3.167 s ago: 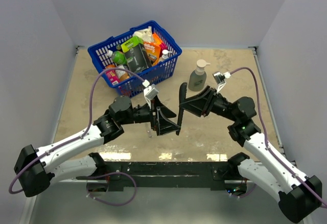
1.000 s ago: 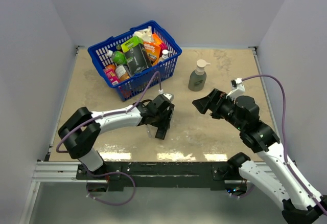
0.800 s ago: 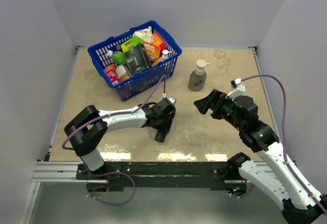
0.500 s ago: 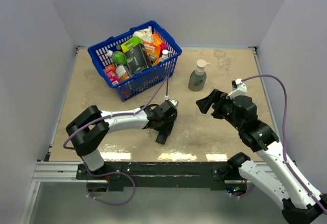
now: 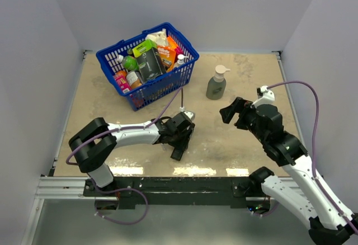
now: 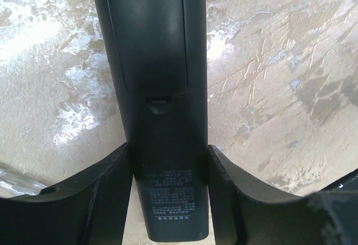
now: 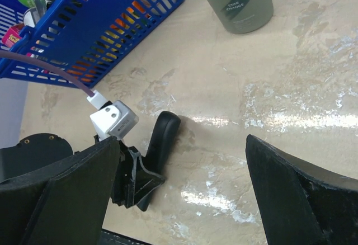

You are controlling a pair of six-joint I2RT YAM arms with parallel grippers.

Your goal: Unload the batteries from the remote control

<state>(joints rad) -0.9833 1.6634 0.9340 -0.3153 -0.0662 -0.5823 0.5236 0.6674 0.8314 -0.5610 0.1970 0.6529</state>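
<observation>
The remote control is a long black bar, and my left gripper is shut on its sides near the printed end. Its back face points at the camera, with a closed cover panel and a small latch notch. The batteries are hidden. From above, the left gripper holds the remote control low over the table's middle front. My right gripper hangs open and empty to its right. The right wrist view shows the remote control from the side, beyond the open right gripper.
A blue basket full of packets and bottles stands at the back left, also in the right wrist view as the basket. A grey-green pump bottle stands behind the right gripper. The table's front edge rail is close below the remote.
Earlier both grippers met at the upright remote. Now only the left holds it, lower and slightly nearer the front edge. The right gripper has drawn back to the right.
</observation>
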